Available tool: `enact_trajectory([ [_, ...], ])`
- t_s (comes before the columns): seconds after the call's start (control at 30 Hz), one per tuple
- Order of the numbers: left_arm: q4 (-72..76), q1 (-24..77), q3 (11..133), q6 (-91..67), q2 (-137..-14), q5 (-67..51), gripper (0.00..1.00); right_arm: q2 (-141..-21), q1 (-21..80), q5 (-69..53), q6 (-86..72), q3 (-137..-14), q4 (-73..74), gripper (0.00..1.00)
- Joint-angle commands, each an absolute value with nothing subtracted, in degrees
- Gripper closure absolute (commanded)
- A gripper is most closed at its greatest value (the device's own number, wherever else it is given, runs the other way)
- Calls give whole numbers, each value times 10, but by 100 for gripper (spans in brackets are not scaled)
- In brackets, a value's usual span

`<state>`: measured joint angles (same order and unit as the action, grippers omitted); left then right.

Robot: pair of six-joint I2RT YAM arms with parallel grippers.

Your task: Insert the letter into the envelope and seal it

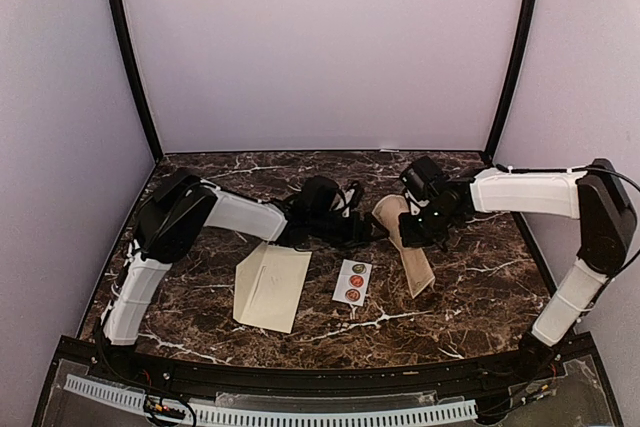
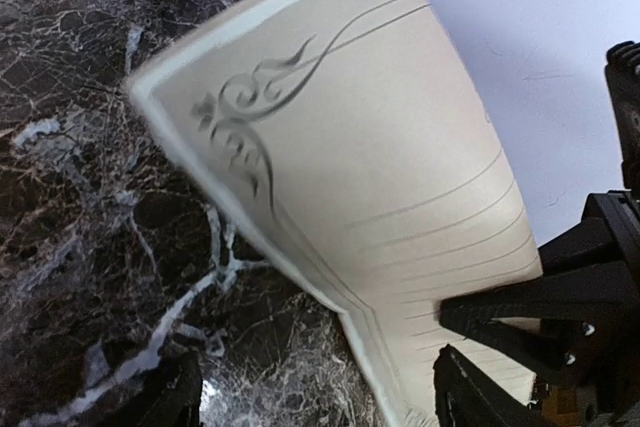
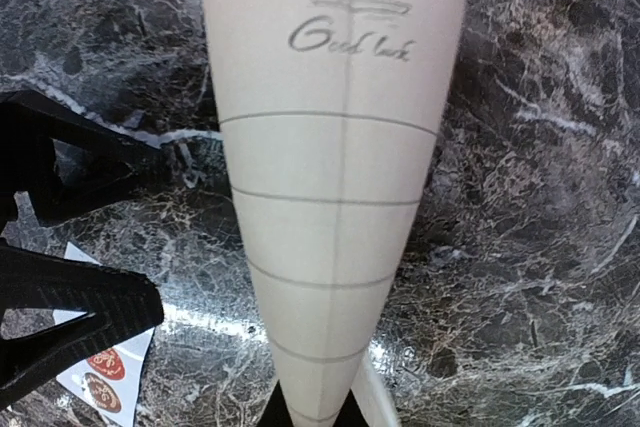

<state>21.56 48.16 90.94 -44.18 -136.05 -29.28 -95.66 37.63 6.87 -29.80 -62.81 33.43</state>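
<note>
The letter (image 1: 415,267), a tan bordered sheet with ruled lines, is bent into a curve and lifted at its far end. My right gripper (image 1: 420,227) is shut on it; in the right wrist view the letter (image 3: 335,197) narrows to a pinch between the jaws of the right gripper (image 3: 312,415). My left gripper (image 1: 370,230) stands open just left of the letter (image 2: 380,167), both of its fingers (image 2: 470,392) clear of the sheet's edge, nothing held. The cream envelope (image 1: 270,287) lies flat on the table, left of centre.
A small white sticker strip (image 1: 352,280) with round dots lies between the envelope and the letter, seen as well in the right wrist view (image 3: 100,367). The dark marble table (image 1: 480,277) is walled by pale panels behind and at the sides.
</note>
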Motion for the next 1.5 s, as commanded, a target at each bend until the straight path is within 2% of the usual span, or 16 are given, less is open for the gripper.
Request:
enact_trajectory([
  [0.0,185,485,889,-404,-1261,-249,21,-906,381,84,-315,-615,324,98],
  [0.27,233,485,738,-383,-1076,-201,20,-809,381,41,-312,-603,282,100],
  [0.57,238,488,579,-381,-859,-227,18,-656,382,-199,-289,-502,45,100],
  [0.8,232,498,517,-397,-760,-253,16,-635,384,-374,-320,-460,-117,100],
  [0.97,259,507,513,-408,-724,-254,16,-646,400,-409,-328,-457,-160,100],
  [1.2,258,508,537,-402,-737,-251,23,-666,429,-420,-327,-470,-168,100],
  [1.3,266,509,544,-405,-740,-256,35,-673,437,-419,-323,-476,-160,100],
  [1.47,269,511,544,-405,-743,-254,46,-682,443,-421,-317,-481,-155,100],
])
